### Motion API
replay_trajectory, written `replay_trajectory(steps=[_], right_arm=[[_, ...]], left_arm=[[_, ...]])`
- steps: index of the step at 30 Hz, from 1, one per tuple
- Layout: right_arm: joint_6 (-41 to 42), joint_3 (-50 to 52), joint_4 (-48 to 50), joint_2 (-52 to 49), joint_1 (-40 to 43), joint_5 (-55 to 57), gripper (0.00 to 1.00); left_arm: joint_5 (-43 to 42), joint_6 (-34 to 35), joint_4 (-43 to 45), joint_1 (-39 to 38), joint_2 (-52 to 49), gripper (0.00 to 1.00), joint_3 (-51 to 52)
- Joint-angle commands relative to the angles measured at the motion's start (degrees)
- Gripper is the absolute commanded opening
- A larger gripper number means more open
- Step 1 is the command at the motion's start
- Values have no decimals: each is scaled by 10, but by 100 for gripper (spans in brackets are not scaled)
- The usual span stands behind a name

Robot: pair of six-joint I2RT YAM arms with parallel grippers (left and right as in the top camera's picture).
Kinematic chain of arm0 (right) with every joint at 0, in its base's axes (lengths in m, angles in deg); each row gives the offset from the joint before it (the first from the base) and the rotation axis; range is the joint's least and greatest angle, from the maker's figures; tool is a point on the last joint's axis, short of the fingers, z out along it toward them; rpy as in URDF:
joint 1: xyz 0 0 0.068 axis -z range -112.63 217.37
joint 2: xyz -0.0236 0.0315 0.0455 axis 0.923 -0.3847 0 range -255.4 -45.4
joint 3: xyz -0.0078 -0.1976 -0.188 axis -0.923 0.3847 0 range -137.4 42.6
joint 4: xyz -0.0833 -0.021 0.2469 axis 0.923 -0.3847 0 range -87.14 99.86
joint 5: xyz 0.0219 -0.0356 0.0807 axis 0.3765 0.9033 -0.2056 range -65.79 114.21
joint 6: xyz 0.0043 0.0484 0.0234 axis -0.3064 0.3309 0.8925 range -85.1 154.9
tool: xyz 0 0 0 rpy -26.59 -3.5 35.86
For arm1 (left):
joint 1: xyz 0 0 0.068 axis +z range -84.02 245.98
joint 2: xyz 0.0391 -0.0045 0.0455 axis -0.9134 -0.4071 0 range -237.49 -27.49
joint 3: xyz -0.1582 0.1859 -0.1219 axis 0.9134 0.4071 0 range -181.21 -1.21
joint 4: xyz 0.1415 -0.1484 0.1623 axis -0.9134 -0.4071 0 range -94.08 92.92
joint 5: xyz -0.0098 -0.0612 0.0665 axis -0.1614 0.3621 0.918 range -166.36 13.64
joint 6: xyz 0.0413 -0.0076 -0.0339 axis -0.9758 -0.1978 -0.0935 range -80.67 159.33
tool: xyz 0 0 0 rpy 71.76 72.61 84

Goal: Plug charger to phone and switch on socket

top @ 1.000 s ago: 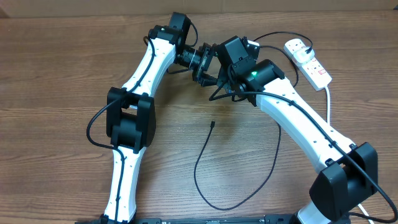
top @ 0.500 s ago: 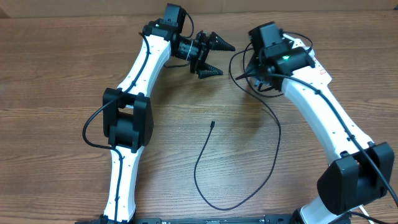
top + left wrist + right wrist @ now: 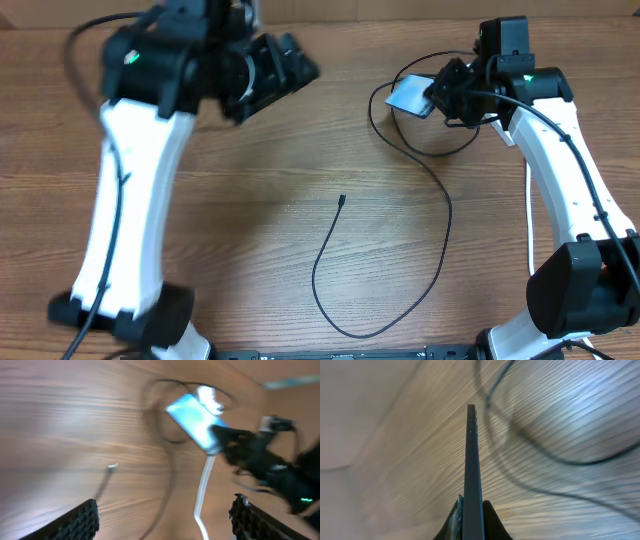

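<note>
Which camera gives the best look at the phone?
The left wrist view: the phone faces it, lit screen large, though blurred. Overhead shows it small and partly covered; the right wrist view shows only its thin edge.

The white and black left arm (image 3: 130, 200) is reaching up, far left of the slim phone with the light blue screen (image 3: 408, 96). Its black left gripper (image 3: 295, 68) is spreading its fingers wide apart. The white right arm (image 3: 565, 170) is bending, and its black right gripper (image 3: 442, 95) is pinching the phone's edge.
</note>
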Motion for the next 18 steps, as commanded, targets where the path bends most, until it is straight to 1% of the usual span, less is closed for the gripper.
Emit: replay_trajectory(steps=[1, 3, 5, 6, 7, 8, 9, 11, 14, 16, 18], right_arm=[[43, -24, 22, 30, 1, -120, 4], [45, -24, 31, 30, 1, -169, 4], [45, -24, 33, 30, 0, -214, 4], [44, -24, 31, 30, 0, -229, 4], [45, -24, 28, 30, 0, -242, 4], [45, -24, 26, 30, 0, -250, 4], [45, -24, 24, 30, 0, -257, 4], [45, -24, 24, 30, -3, -264, 4], [61, -24, 25, 30, -13, -272, 4], [111, -24, 25, 30, -17, -272, 4], [160, -24, 26, 30, -17, -272, 4]], left_arm=[[166, 48, -81, 0, 9, 79, -1], [165, 43, -113, 0, 9, 78, 8], [163, 50, -111, -2, 10, 77, 21], [161, 51, -102, -2, 10, 79, 27], [156, 51, -91, -2, 10, 80, 35], [150, 51, -79, -2, 10, 86, 42], [138, 51, -57, -2, 9, 95, 56], [113, 51, -32, -2, 9, 100, 70], [49, 52, 21, -2, 9, 100, 85], [16, 79, 56, -2, 6, 100, 90], [17, 142, 68, -4, 0, 100, 90]])
